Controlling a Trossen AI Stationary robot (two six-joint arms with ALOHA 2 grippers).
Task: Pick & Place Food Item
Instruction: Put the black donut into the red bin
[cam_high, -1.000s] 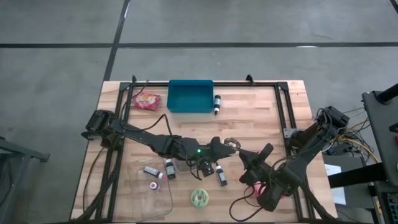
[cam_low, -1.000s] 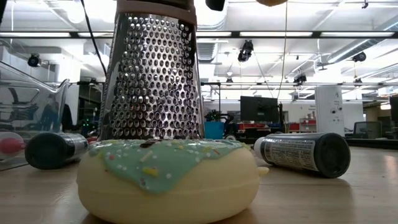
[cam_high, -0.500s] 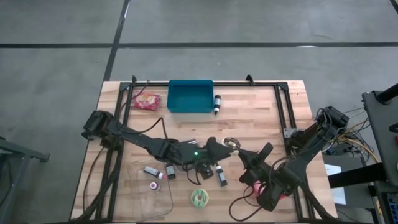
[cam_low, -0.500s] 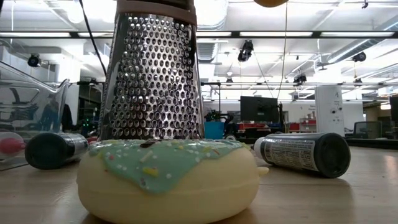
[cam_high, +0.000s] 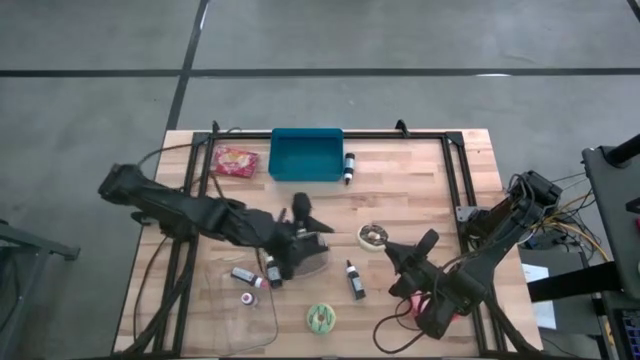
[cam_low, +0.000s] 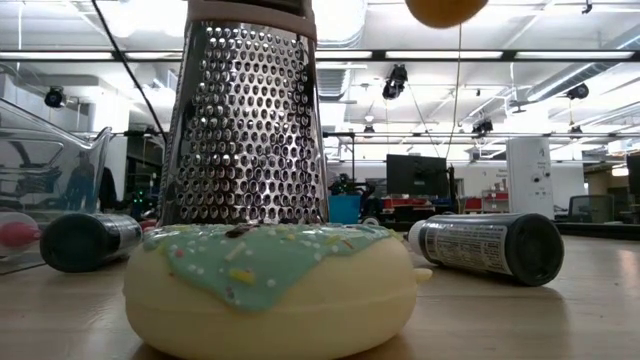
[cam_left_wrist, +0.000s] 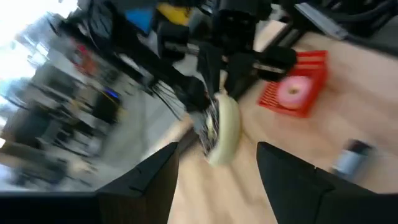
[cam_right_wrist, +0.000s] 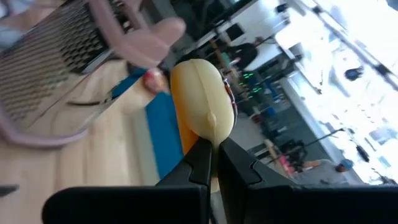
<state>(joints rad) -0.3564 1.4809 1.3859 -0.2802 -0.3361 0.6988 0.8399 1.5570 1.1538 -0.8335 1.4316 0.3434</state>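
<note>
A cream donut with dark icing and sprinkles is held by my right gripper above the table's middle right. It also shows at the top of the low view and in the left wrist view. My left gripper is open and empty to the donut's left, above a metal grater. A green-iced donut lies flat on the table near the front edge. My right gripper pinches the donut's rim between its two fingertips. The fingers come from the table's right and near side. The donut is lifted clear of the table.
A blue bin and a red snack packet lie at the far edge. Small bottles lie about. A clear container is at the near left. A red basket with a pink donut sits by the right arm.
My left gripper has drawn back from the donut toward the table's left and now hangs over the grater. The whole left arm has swung left. The donut has stayed in my right gripper, clear of the table.
</note>
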